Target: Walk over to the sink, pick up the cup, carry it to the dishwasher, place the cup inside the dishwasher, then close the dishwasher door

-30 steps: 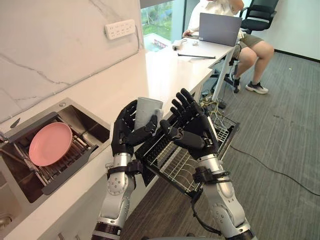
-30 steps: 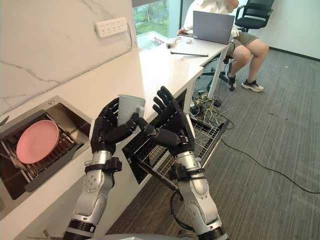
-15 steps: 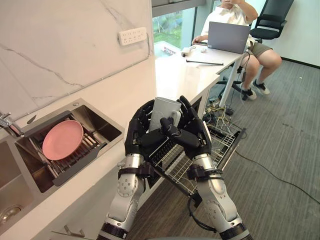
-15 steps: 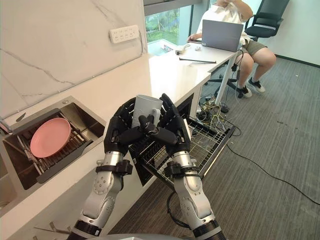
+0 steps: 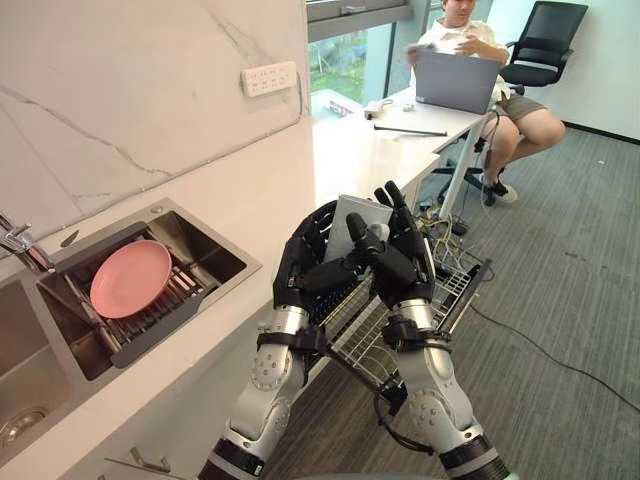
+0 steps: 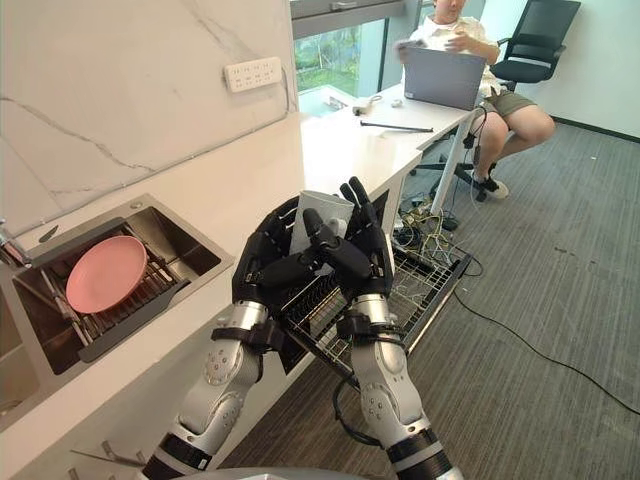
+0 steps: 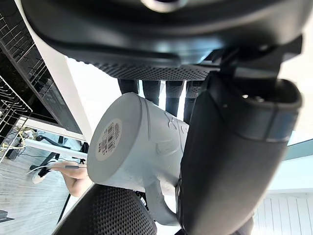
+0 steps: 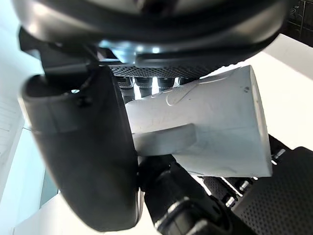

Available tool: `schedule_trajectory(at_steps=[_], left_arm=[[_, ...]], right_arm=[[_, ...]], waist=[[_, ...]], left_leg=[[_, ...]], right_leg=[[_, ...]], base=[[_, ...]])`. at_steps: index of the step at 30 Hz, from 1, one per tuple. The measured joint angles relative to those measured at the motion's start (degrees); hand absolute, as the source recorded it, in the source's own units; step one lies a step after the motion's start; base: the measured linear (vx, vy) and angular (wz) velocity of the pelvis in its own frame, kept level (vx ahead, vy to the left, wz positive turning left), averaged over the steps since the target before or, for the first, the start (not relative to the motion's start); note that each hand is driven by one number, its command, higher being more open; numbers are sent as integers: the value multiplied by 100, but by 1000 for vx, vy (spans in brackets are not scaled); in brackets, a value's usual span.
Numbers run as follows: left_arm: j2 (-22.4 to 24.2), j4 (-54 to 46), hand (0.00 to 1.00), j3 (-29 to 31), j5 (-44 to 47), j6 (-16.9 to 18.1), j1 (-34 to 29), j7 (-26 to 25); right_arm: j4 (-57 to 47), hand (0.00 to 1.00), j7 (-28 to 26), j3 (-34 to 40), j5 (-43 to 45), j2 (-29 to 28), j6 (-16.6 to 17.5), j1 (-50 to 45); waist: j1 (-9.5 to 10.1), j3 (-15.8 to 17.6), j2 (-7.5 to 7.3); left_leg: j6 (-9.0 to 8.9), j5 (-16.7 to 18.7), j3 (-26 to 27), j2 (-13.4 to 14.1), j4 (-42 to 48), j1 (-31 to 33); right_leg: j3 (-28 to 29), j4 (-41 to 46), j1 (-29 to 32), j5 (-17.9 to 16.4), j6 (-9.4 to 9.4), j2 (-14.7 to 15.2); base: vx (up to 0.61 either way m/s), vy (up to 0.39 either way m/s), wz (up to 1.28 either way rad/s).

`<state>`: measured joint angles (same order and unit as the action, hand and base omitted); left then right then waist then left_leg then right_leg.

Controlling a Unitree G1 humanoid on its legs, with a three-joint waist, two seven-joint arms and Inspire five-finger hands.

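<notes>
Inventory, as I see it from the op station:

1. Cup point(image 5: 349, 218): pale grey, w/ handle, held upright at chest height in the left hand, above the counter edge and the pulled-out dishwasher rack point(image 5: 458, 286). It is not in the sink point(image 5: 238, 263).
2. Left hand point(image 5: 305, 268): fingers curled round the cup's far side, thumb across the near side. The wrist view confirms a firm wrap.
3. Right hand point(image 5: 406, 262): still open, not yet closed on the cup. In its wrist view the thumb lies over the handle, w/ the fingers behind the body.
4. Surroundings:
   - Pink plate point(image 5: 130, 278) leaning on the drain rack point(image 5: 150, 318) inside the sink.
   - Faucet point(image 5: 18, 240) at the far left.
   - White counter point(image 5: 350, 155) running ahead.
   - Outlet strip point(image 5: 269, 78) on the marble wall.
   - Grey carpet point(image 5: 570, 300) to the right.
5. In the way: the wire rack juts into the aisle directly below the hands. Further along the counter a seated person point(image 5: 470, 25) works at a laptop point(image 5: 455, 80), w/ an office chair point(image 5: 545, 40) behind.
6. Changes vs 1 s ago:
   - The right hand was open then, fingers spread and apart from the cup. Now it is close beside it but still open.
   - The left grip is unchanged.
   - The camera has shifted, so more of the sink and the faucet now show.
   - The person's hands have come down to the laptop since 0.5 s ago.
</notes>
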<state>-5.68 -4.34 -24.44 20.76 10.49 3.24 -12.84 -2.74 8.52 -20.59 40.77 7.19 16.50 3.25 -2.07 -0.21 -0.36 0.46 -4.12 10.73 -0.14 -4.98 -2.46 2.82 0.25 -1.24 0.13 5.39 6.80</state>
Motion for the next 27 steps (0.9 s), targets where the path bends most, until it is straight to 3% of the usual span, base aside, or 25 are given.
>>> schedule_trajectory(at_steps=[1, 2, 9, 15, 16, 27], left_arm=[[-146, 28, 30, -6, -6, -27, 87, 0], [-266, 41, 30, -9, -22, -46, 132, 0], [-743, 44, 30, 12, -529, -162, 216, -7], [-750, 18, 30, 84, -1045, -199, 216, -7], [-742, 10, 90, 90, -1098, -200, 216, -7], [-244, -759, 90, 107, -1524, -162, 68, 138]], right_arm=[[27, 90, -6, -3, 99, 74, -99, 62], [65, 30, -45, -15, 210, 163, -188, 116], [261, 30, -235, -17, 816, 464, -609, 274], [424, 30, -341, 10, 1195, 584, -653, 411], [424, 30, -352, 15, 1197, 590, -647, 411], [393, 30, -460, 503, 1068, 196, -536, 446]], waist=[[-3, 3, -11], [-6, 2, -13], [43, 65, -114], [88, 98, -170], [88, 98, -170], [96, 103, -177]], left_leg=[[0, -4, 4, 8, 0, 25], [1, -4, 9, 12, 1, 36], [-14, 6, 32, 72, 36, 38], [-26, 0, 68, 58, 14, 36], [-25, -6, 69, 55, 7, 37], [-26, -13, 67, 36, 0, -35]], right_leg=[[5, -61, 1, 45, -6, -9], [11, -107, -8, 78, -6, -13], [33, -145, -45, 116, -35, -61], [60, -107, 20, 116, -62, -86], [61, -104, 26, 116, -61, -86], [58, -90, -30, 96, -58, -73]], base=[[-25, -13, -3], [0, 0, 0], [-9, -6, -1], [-34, -12, -3], [0, 0, 0], [0, 0, 0]])
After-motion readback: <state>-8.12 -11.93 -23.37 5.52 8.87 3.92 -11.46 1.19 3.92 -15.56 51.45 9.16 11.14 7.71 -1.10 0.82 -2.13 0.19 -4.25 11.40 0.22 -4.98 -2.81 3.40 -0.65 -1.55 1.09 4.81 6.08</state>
